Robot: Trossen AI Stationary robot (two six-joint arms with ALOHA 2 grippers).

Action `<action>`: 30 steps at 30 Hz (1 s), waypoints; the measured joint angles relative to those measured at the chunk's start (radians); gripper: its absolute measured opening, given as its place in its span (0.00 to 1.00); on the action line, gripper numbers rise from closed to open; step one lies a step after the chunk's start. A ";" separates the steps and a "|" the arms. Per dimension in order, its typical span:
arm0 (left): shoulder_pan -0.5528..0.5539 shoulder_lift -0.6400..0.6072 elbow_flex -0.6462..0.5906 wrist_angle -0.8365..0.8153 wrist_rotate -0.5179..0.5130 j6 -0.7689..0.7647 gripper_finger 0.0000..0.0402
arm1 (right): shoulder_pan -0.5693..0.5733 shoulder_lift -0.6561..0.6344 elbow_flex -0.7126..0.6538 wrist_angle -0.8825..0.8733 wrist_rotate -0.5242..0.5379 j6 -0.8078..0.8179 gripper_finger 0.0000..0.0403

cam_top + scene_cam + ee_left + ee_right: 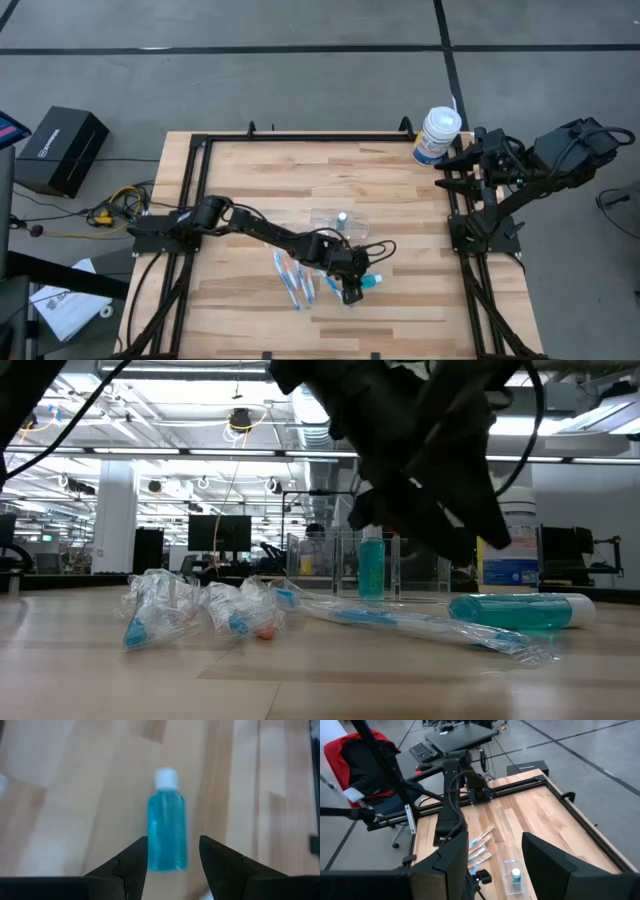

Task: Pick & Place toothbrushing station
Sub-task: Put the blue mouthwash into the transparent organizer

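The toothbrushing station (338, 222), a small clear plastic holder, rests on its base at the table's middle with a small blue bottle (371, 565) upright inside it. Nearer the front edge a blue bottle with a white cap (167, 832) lies on its side. My left gripper (352, 292) is over that bottle's bottom end. It is open (172, 845), one finger on either side of the bottle, and I see no touch. My right gripper (450, 170) is open and held high at the table's far right, away from the station (512, 877).
Several wrapped blue-and-orange toothbrushes (295, 280) lie left of my left gripper, near the front edge. A big white canister with a blue label (437, 135) stands at the far right corner. A black metal frame (300, 136) runs along the table's edges. Bare wood lies at the far left.
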 joint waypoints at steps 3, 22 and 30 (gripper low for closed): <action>-0.006 0.005 0.002 0.010 0.008 0.000 0.43 | 0.000 0.002 0.000 0.002 -0.005 0.000 0.43; -0.006 0.058 0.003 0.057 0.023 -0.017 0.43 | 0.000 0.002 0.000 0.033 -0.005 -0.026 0.43; -0.010 0.085 0.003 0.080 0.060 -0.034 0.43 | 0.000 0.001 0.000 0.025 -0.006 -0.026 0.43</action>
